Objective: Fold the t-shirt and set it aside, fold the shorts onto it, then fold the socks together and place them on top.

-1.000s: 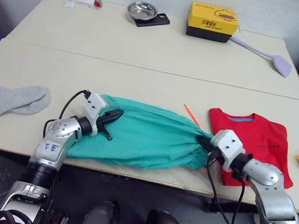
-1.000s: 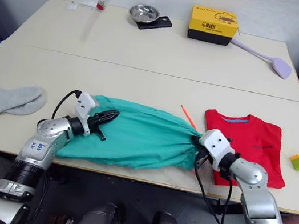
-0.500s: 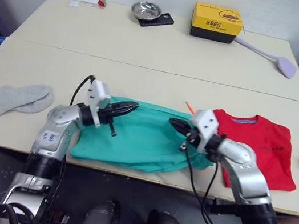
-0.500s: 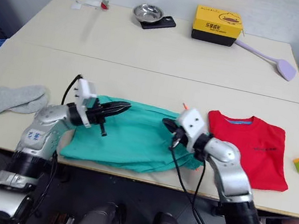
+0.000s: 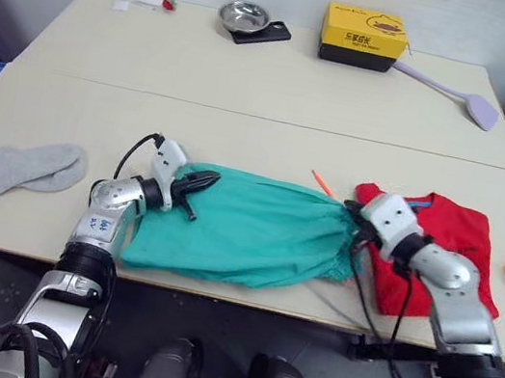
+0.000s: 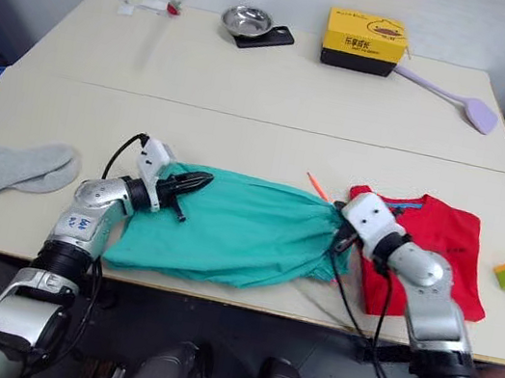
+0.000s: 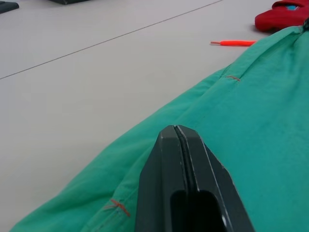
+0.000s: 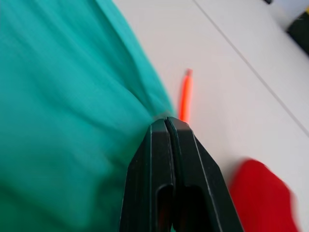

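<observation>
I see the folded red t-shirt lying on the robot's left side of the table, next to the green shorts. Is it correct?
Not quite. The bright red folded cotton t-shirt lies on the robot's right side of the table, as the left eye view shows. It is indeed next to the teal-green fabric shorts, whose right end reaches its edge.

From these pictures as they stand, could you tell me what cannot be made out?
- Right claw: whether any cloth of the shorts sits between its shut fingers; the right wrist view is blurred.
- T-shirt: its near left part lies behind the right arm, and its chest print is too small to read.
- Yellow box: its lettering is too small to read.
- Person at the right edge: cut off by the frame.
</observation>
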`<state>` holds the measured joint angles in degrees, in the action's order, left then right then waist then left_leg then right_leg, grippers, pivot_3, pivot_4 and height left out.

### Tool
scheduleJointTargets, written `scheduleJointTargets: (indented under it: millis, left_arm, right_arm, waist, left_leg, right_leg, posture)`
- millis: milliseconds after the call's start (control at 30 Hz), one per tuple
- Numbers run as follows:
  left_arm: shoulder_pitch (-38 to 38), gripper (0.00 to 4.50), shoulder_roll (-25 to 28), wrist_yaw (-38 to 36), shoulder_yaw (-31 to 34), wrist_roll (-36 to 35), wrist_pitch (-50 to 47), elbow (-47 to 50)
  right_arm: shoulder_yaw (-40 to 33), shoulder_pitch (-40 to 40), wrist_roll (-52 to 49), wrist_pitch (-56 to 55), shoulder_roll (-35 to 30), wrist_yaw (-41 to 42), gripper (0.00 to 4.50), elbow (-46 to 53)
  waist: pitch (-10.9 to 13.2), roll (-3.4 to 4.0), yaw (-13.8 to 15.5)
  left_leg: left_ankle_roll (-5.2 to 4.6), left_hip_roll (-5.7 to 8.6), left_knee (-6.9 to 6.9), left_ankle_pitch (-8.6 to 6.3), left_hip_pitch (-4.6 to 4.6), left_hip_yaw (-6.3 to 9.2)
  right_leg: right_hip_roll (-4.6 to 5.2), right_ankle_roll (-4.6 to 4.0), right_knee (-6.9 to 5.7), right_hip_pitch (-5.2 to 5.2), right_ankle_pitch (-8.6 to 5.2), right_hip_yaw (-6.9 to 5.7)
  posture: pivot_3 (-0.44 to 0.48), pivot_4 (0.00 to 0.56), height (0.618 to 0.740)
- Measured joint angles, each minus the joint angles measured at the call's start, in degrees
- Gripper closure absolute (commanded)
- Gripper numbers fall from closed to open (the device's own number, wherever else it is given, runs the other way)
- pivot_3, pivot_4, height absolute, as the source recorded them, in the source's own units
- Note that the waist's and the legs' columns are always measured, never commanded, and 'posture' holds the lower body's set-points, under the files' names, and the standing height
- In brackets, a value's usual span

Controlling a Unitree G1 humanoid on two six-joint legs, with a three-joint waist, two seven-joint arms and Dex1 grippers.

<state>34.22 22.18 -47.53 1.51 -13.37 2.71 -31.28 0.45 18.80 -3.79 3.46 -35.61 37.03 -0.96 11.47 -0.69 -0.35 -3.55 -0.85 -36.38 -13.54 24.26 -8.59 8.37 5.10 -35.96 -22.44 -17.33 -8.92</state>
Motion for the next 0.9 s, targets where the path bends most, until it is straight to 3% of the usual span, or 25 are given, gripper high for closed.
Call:
scheduleJointTargets:
  millis: [67, 167, 333, 467, 633, 767, 867, 900]
  left_arm:
    - [-3.03, 4.5, 1.27, -5.13, 0.17, -2.96, -0.11, 5.94]
    - [-6.64, 4.5, 2.8, -9.37, 0.16, -5.6, -1.35, 13.32]
    - [-12.82, 4.5, 4.06, -10.62, -1.51, -5.49, -4.14, 19.85]
    - [-13.65, 4.5, 5.01, -8.4, -1.75, -3.09, -4.18, 19.62]
    - [-15.67, 4.5, 7.72, -9.14, -1.03, -1.78, 0.28, 16.62]
    - [-16.91, 4.5, 10.02, -13.38, 1.27, -3.68, 3.09, 15.9]
    - [-16.86, 4.5, 10.0, -16.77, 2.68, -8.47, 2.65, 18.46]
    - [-16.85, 4.5, 10.02, -17.58, 3.03, -9.34, 2.63, 19.67]
  right_arm:
    - [-2.92, -4.06, -8.05, 1.91, 1.05, 3.18, 4.49, 6.88]
    - [-2.27, -8.06, -12.46, 2.99, 1.84, 6.62, 4.49, 13.18]
    - [3.73, -11.83, -8.27, 2.76, 5.38, 4.58, 4.49, 13.76]
    - [3.57, -14.06, -5.1, 1.43, 7.08, 0.76, 4.49, 11.79]
    - [-3.49, -19.42, -7.34, 0.93, 5.99, -0.98, 4.49, 12.46]
    - [-12.14, -24.14, -18.4, 3.17, 6.55, 0.0, 4.49, 18.49]
    - [-18.23, -29.4, -32.84, 8.98, 7.51, -1.02, 3.95, 28.36]
    - [-19.93, -31.06, -36.59, 10.98, 7.51, -2.17, 3.59, 30.81]
  waist:
    - [0.0, 0.0, -0.41]
    - [0.0, 0.0, -0.77]
    - [0.0, 0.0, -1.11]
    - [0.0, 0.0, -0.76]
    - [0.0, 0.0, -0.06]
    - [0.01, 0.01, 0.21]
    - [0.01, 0.02, 0.34]
    - [0.01, 0.01, 0.44]
  left_leg:
    - [0.09, -0.06, 0.16, 0.03, -0.08, 0.06]
    - [0.11, -0.06, 0.16, 0.05, -0.07, 0.09]
    - [0.31, -0.02, 0.12, -0.1, -0.1, 0.09]
    - [0.31, 0.0, 0.13, -0.1, -0.08, 0.11]
    - [0.31, 0.0, 0.16, -0.12, -0.07, 0.1]
    - [0.33, -0.02, 0.24, -0.14, -0.08, 0.14]
    - [0.1, -0.04, 0.26, -0.27, -0.07, 0.2]
    - [0.05, -0.04, 0.26, -0.3, -0.07, 0.22]
  right_leg:
    - [-0.04, -0.01, 0.04, 0.04, 0.0, 0.04]
    - [-0.04, -0.03, 0.01, 0.04, -0.01, 0.02]
    - [0.05, -0.05, -0.02, 0.05, 0.0, 0.04]
    - [0.07, -0.05, 0.01, 0.04, 0.0, 0.03]
    - [0.07, -0.05, 0.06, 0.03, 0.0, 0.04]
    - [0.06, -0.05, 0.08, 0.0, 0.0, 0.06]
    - [0.1, -0.05, 0.13, 0.04, 0.0, 0.08]
    - [0.11, -0.05, 0.16, 0.06, 0.0, 0.07]
  posture:
    - [0.0, 0.15, 0.74]
    - [0.0, 0.15, 0.74]
    - [0.0, 0.15, 0.74]
    - [0.0, 0.15, 0.74]
    - [0.0, 0.15, 0.74]
    - [0.0, 0.15, 0.74]
    - [0.0, 0.15, 0.74]
    - [0.0, 0.15, 0.74]
